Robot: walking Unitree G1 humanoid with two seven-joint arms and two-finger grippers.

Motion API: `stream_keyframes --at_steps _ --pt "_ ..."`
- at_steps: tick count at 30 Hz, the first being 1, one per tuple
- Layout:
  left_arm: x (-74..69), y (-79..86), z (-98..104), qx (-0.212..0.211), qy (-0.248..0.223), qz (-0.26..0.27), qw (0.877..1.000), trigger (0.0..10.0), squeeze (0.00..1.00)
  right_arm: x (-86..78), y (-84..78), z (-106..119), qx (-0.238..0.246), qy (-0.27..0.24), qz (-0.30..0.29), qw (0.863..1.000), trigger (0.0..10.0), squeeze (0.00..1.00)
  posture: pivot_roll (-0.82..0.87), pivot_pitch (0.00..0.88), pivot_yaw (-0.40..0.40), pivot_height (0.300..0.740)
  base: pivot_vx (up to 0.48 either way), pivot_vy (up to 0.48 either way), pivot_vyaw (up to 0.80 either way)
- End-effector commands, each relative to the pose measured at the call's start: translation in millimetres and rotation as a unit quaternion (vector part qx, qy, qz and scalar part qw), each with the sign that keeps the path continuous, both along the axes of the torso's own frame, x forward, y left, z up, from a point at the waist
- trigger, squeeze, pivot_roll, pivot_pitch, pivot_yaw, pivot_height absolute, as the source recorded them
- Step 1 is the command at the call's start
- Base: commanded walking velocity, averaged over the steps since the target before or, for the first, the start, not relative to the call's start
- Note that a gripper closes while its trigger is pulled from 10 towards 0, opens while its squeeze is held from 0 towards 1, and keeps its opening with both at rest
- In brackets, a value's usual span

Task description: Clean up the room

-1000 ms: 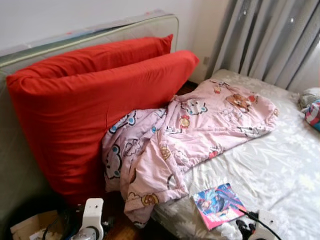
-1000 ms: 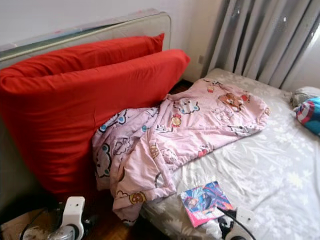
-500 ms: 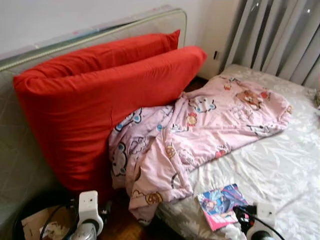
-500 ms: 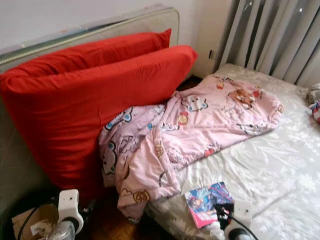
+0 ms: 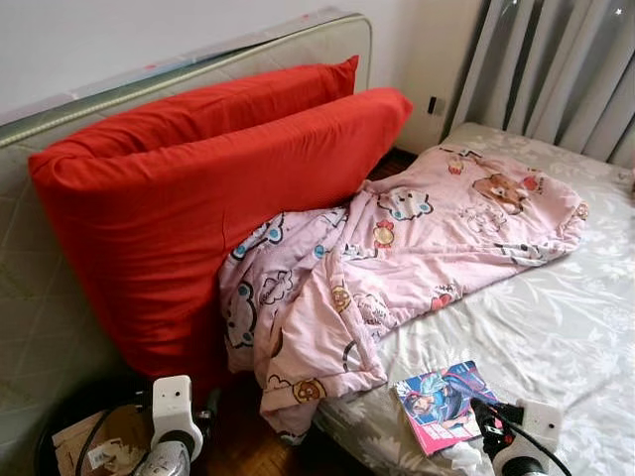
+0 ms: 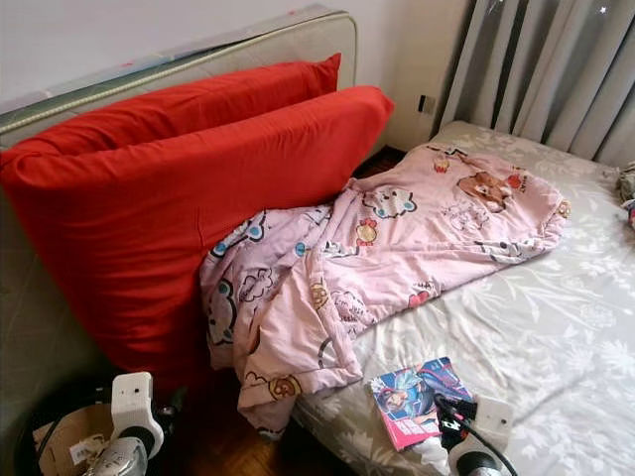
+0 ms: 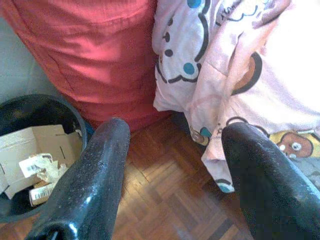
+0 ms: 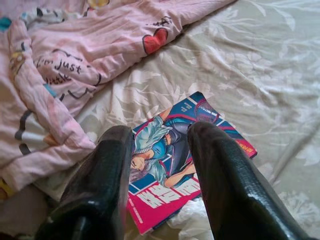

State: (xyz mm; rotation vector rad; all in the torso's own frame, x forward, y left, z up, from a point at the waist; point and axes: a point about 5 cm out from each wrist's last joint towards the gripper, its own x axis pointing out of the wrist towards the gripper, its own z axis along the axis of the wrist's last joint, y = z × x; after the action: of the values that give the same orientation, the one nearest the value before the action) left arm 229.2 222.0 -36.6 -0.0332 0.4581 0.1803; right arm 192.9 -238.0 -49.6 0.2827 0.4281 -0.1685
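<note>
Though I stand at bed (image 5: 556,317), little looks done. Pink blanket (image 5: 397,268) heaped, half off bed. Comic book (image 8: 185,160) lies flat near bed edge, my right claw (image 8: 160,150) released well above, not touching. Left claw (image 7: 172,165) released, empty, over floor near bin (image 7: 30,150).

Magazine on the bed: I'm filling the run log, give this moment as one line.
right gripper open above magazine | magazine flat on bed beside pink blanket | left gripper open over floor
</note>
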Motion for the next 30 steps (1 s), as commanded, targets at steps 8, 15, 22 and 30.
stream_keyframes --at_steps 8,15,22,30 --pt "103.8 -9.4 116 0.041 -0.242 -0.048 0.968 10.0 0.00 128.8 41.2 121 -0.073 -0.266 0.047 0.960 10.0 0.00 -0.03 0.000 0.007 0.740 0.000 0.000 0.00" --pt "109.3 -16.5 127 0.032 -0.275 -0.056 0.959 10.0 0.00 137.0 48.4 137 -0.111 -0.298 0.081 0.945 10.0 0.00 -0.03 0.000 0.002 0.740 0.000 0.000 0.00" --pt "106.8 -14.0 121 0.024 -0.257 -0.059 0.964 10.0 0.00 128.9 39.0 120 -0.106 -0.250 0.040 0.962 10.0 0.00 -0.03 0.000 0.005 0.740 0.000 0.000 0.00" --pt "106.2 -11.4 118 0.022 -0.247 -0.066 0.967 10.0 0.00 122.6 26.3 111 -0.107 -0.226 0.021 0.968 10.0 0.00 -0.03 0.000 0.010 0.740 0.000 0.000 0.00"
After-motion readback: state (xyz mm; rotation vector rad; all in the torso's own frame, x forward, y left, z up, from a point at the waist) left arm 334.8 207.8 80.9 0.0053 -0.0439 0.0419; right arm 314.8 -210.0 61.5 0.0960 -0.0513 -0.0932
